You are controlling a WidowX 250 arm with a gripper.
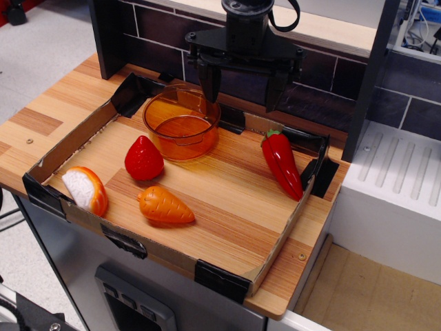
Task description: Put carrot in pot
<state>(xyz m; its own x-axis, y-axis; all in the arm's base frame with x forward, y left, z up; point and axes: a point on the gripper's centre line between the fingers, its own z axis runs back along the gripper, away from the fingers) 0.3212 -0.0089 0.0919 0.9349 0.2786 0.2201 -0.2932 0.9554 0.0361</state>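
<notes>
The carrot point(164, 205) is a glossy orange cone lying on its side near the front of the wooden tray point(227, 207), tip pointing right. The pot point(182, 123) is a see-through orange bowl standing at the back left of the tray, empty. My gripper point(243, 88) hangs at the back of the tray, just right of and above the pot, well behind the carrot. Its two black fingers are spread apart with nothing between them.
A red strawberry point(144, 158) sits in front of the pot. An orange-and-white toy point(86, 190) lies at the front left corner. A red pepper point(282, 164) lies at the right. Low cardboard walls ring the tray; a dark brick wall point(331, 76) stands behind.
</notes>
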